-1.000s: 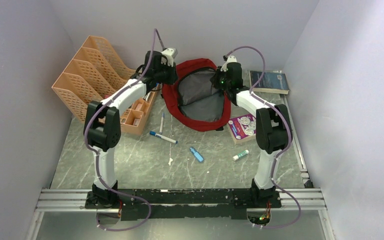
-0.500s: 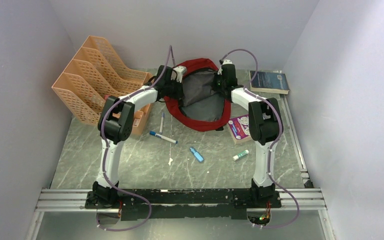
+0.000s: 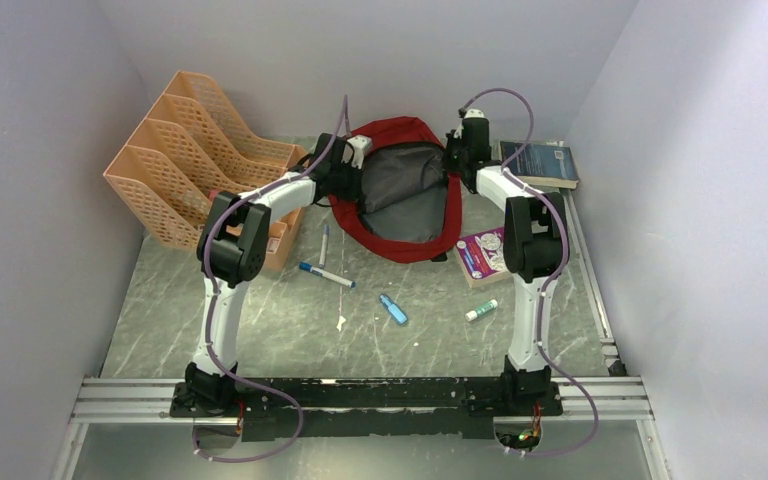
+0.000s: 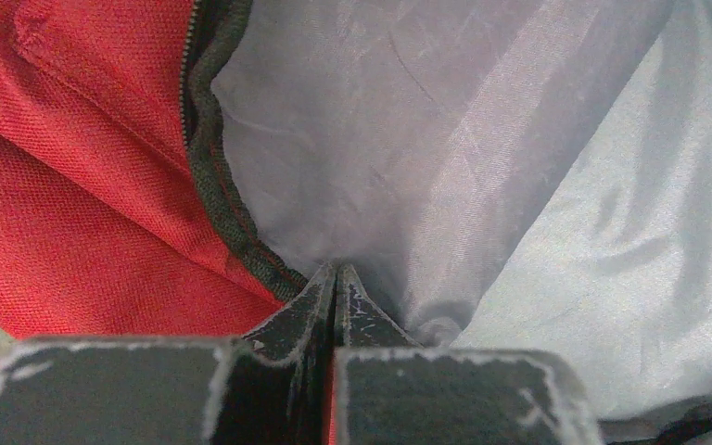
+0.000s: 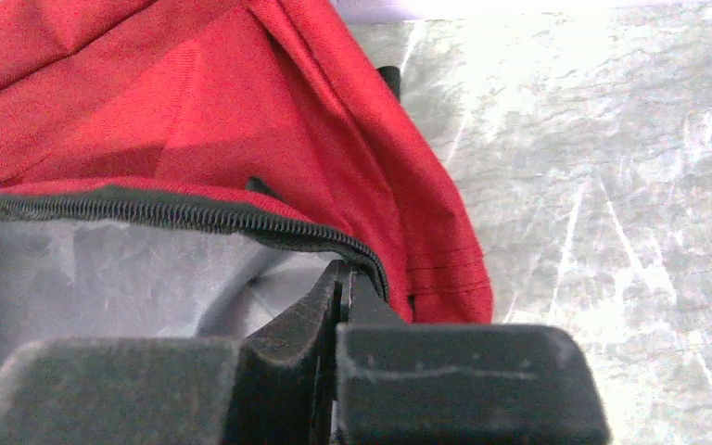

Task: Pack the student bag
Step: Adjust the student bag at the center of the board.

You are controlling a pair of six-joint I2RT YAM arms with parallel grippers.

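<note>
The student bag (image 3: 392,130) lies at the back middle of the table, dark red with its grey lining (image 3: 400,190) showing through the open mouth. My left gripper (image 3: 352,172) is at the mouth's left rim. In the left wrist view its jaws (image 4: 336,271) are pressed together on the rim, where the zipper edge (image 4: 218,185) meets the lining, with a sliver of red between them. My right gripper (image 3: 459,160) is at the right rim. Its jaws (image 5: 343,275) are shut on the black zipper edge (image 5: 195,215) beside the red outer fabric (image 5: 334,120).
An orange file organiser (image 3: 195,150) stands at the back left. A dark book (image 3: 538,163) lies at the back right and a colourful booklet (image 3: 484,252) right of the bag. In front of the bag lie two pens (image 3: 326,274), a small blue item (image 3: 393,308) and a glue stick (image 3: 481,310).
The left gripper came down to the bag's left rim and closed. The right gripper shifted to the right rim and closed. The bag's mouth looks about as wide as before.
</note>
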